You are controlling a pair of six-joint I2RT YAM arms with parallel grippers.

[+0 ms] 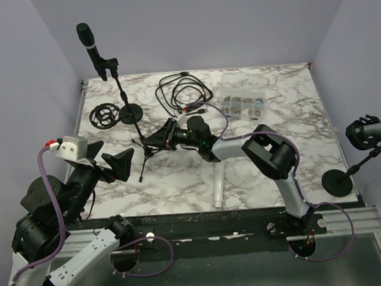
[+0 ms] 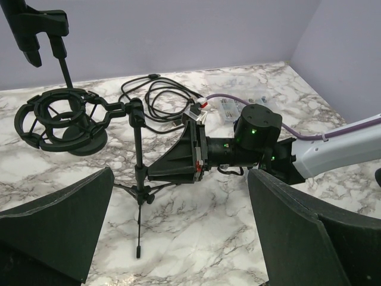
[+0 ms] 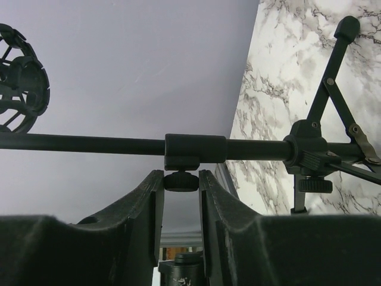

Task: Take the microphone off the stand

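Right jaws pinch the knob [image 3: 181, 180] under the tube [image 3: 89, 144]; left jaws gape, empty. Microphone [image 1: 86, 38] sits clipped high, well beyond both. Grip squarely; avoid tipping the tripod [image 2: 139, 161].

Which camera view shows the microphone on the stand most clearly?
Top external: the whole microphone is visible, clipped atop its stand. Left wrist catches only its lower end at the frame corner. Right wrist does not show it.
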